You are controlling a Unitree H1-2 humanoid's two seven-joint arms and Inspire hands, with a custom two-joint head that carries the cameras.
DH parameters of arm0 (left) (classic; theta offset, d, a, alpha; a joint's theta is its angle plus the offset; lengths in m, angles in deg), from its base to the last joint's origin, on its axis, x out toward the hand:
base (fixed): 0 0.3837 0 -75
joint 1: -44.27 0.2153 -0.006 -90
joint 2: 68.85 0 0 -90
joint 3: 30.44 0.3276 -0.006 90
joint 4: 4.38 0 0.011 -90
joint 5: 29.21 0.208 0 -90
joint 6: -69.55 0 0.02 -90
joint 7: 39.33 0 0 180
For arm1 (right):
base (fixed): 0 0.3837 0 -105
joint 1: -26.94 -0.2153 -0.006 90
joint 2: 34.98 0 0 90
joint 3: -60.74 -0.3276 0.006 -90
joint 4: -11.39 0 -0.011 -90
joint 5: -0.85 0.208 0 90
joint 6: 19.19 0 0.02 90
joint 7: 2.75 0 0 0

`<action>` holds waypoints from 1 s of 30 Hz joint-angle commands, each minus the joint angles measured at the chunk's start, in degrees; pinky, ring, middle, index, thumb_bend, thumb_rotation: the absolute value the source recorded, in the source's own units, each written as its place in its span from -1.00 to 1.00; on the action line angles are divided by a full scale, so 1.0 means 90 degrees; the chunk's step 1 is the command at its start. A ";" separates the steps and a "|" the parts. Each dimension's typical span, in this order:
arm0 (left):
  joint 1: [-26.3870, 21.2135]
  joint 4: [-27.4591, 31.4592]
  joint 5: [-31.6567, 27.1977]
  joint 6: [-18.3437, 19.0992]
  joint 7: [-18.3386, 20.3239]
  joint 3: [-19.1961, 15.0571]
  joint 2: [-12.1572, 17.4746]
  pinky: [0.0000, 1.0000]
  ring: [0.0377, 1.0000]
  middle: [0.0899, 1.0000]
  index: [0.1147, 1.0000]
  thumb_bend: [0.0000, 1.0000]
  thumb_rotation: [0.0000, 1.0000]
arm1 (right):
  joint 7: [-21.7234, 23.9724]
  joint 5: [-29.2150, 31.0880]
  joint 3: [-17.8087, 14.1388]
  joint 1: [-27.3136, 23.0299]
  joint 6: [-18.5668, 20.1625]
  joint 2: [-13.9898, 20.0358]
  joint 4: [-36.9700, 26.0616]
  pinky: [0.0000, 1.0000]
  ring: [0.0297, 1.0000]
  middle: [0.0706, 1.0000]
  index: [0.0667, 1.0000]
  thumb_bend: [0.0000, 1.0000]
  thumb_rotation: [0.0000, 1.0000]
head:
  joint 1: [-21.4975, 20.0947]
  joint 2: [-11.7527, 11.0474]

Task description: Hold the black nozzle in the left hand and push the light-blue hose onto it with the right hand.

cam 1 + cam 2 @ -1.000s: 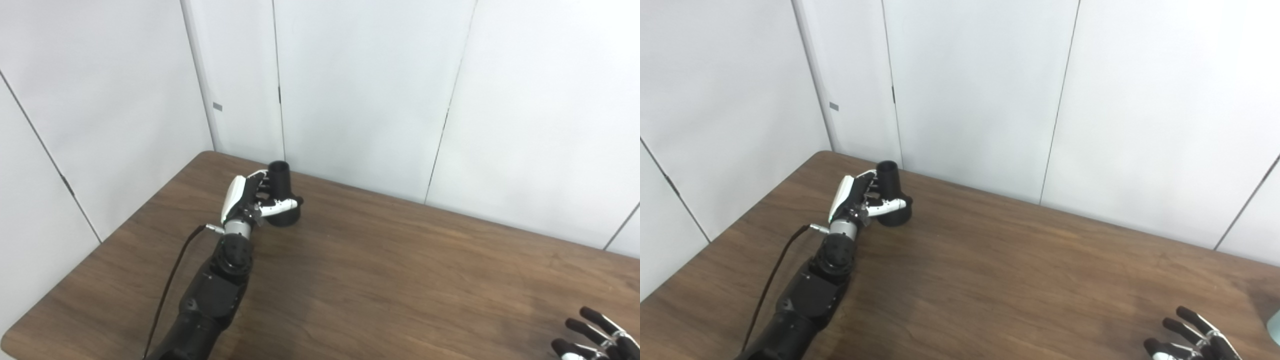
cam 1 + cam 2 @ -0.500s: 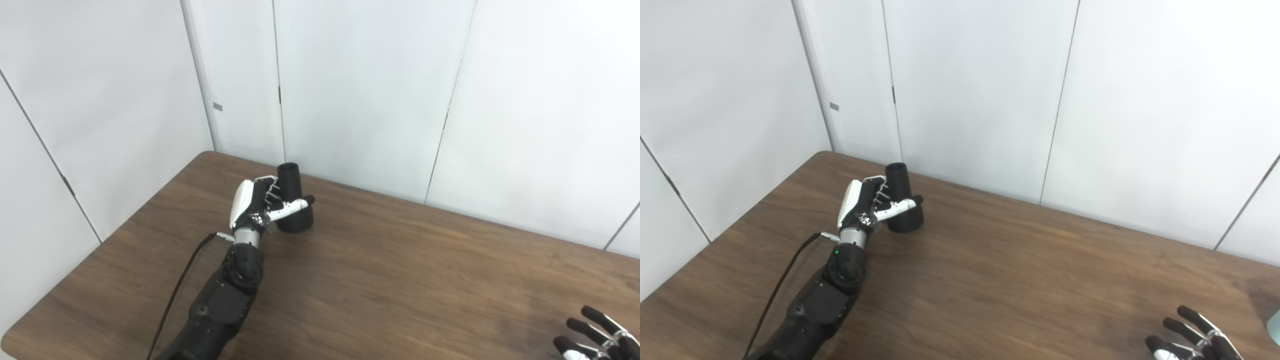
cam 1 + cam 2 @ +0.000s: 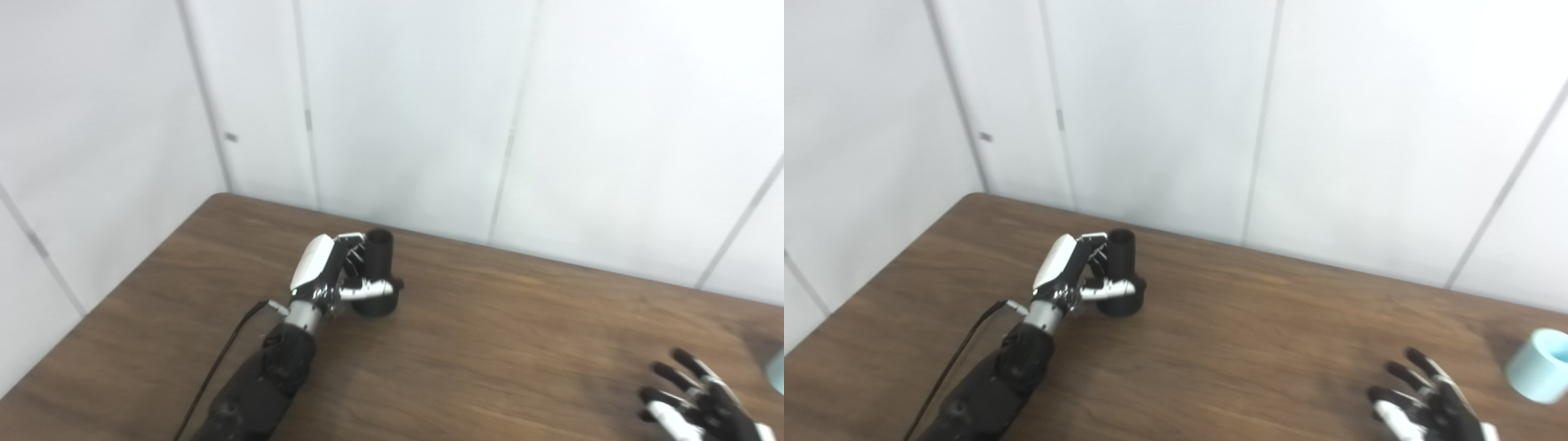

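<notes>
The black nozzle stands upright on the brown table, left of its middle, narrow neck up and wide base down. My left hand is shut on it, fingers behind the neck and thumb across the front. The light-blue hose is a short pale tube at the table's right edge; only a sliver of this hose shows in the left eye view. My right hand hovers low at the bottom right, fingers spread and holding nothing, well left of the hose.
The brown wooden table runs up to white wall panels at the back and left. A black cable trails along my left forearm.
The camera has swung to the right, bringing the hose into view. My left hand has carried the nozzle a little toward the table's middle. My right hand shows more fully.
</notes>
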 commanded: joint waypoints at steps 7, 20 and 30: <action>0.0468 0.0411 0.0277 -0.0467 -0.0447 0.1323 -0.0346 -0.23 -0.17 -0.13 -0.15 0.01 -1.00 | 0.0582 0.0540 -0.0112 -0.0309 -0.1681 0.0121 0.0971 -0.31 -0.12 0.16 0.34 0.17 -0.89 | -0.0848 0.0163; 0.0163 -0.0118 -0.0327 -0.0468 -0.1004 0.3021 -0.0707 -0.26 -0.19 -0.16 -0.13 0.01 -1.00 | 0.0393 0.0209 -0.0073 -0.0452 -0.2062 0.0168 0.1070 -0.35 -0.13 0.18 0.28 0.35 -0.64 | -0.1565 0.0318; 0.0136 -0.0447 -0.0733 -0.0468 -0.1156 0.3498 -0.0847 -0.25 -0.19 -0.12 -0.15 0.01 -1.00 | 0.0397 0.0118 -0.0126 -0.0461 -0.2035 0.0340 0.0985 -0.33 -0.14 0.13 0.29 0.35 -0.61 | -0.1871 0.0382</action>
